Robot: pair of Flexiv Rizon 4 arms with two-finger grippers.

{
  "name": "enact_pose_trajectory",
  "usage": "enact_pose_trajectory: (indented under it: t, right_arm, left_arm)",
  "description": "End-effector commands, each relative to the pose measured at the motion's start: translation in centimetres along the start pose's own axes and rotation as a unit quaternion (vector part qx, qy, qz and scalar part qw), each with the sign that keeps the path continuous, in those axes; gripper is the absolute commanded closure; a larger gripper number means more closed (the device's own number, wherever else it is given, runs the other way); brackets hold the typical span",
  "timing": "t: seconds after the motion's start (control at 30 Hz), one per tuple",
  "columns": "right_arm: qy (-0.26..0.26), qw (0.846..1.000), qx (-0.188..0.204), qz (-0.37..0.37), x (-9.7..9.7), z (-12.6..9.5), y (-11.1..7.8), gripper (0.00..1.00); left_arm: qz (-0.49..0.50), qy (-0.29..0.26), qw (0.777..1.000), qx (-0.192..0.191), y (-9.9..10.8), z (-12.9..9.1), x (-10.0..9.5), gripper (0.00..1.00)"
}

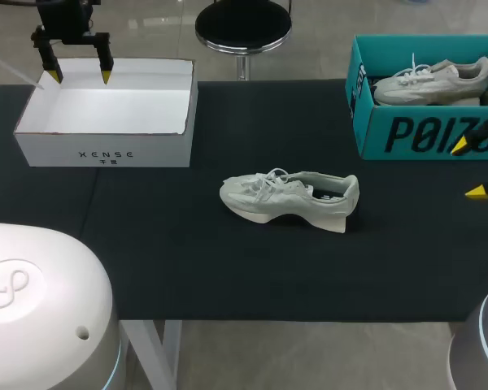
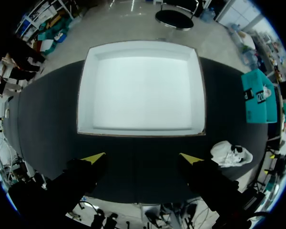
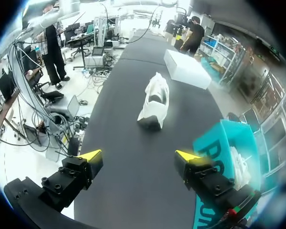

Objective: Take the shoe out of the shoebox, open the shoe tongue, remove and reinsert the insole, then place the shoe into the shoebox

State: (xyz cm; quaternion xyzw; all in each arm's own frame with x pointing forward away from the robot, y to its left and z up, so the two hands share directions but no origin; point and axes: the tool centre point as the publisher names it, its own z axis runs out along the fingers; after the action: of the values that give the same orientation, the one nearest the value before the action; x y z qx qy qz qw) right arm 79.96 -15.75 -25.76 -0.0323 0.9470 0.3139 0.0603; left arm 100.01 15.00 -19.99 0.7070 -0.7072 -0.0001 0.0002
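Black matte cloth covers the table (image 1: 228,276). An open-topped white cardboard shoebox (image 1: 106,150) sits far left, with the left gripper (image 1: 80,76) hanging above it, fingers apart. A teal shoebox (image 1: 407,134) far right holds a second shoe (image 1: 431,81). The right gripper (image 1: 468,169) is beside it, fingers spread, holding nothing. A pale grey laced shoe (image 1: 289,199) stands mid-table, sole down, well apart from both boxes.

A robotics lab: left arm (image 1: 65,16) and right arm (image 1: 481,341) at a black table (image 1: 228,268).
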Motion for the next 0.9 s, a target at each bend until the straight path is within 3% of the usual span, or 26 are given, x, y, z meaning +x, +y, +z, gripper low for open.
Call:
enact_pose_trajectory:
  t: [0.03,0.4,0.9]
  right_arm:
    - [0.002,1.0,-0.026,-0.006,0.0,0.0,-1.2,0.0]
    - [-0.025,0.997,-0.054,0.052,-1.7,3.4,-1.3,0.0]
    - [-0.057,0.988,-0.124,0.072,-4.2,9.4,0.6,0.0]
  left_arm:
    - [0.0,0.0,1.0,0.0,0.0,0.0,0.0,0.0]
    - [0.0,0.0,1.0,0.0,0.0,0.0,0.0,0.0]
    - [0.0,0.0,1.0,0.0,0.0,0.0,0.0,0.0]
